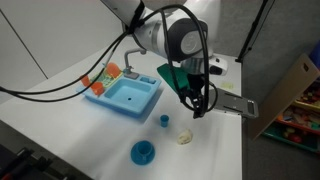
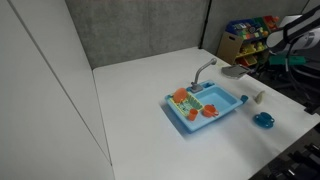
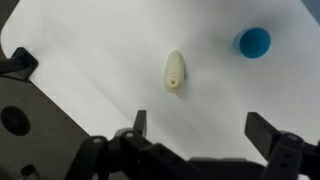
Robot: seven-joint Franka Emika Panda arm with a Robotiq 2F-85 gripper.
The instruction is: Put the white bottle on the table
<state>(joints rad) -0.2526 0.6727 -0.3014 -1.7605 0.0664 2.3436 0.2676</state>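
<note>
**Bottle on counter, placement looks done**

Blue toy sink (image 1: 125, 97) far left, then small blue cup (image 1: 163, 120). Right of it, the white bottle (image 1: 185, 137) lies on its side on the counter (image 3: 80, 60). Fingers (image 3: 262, 128) hang above it, spread wide, empty. Likely only the retreat is left.

Soft even light, low-resolution frames, wrist view slightly blurred.
</note>
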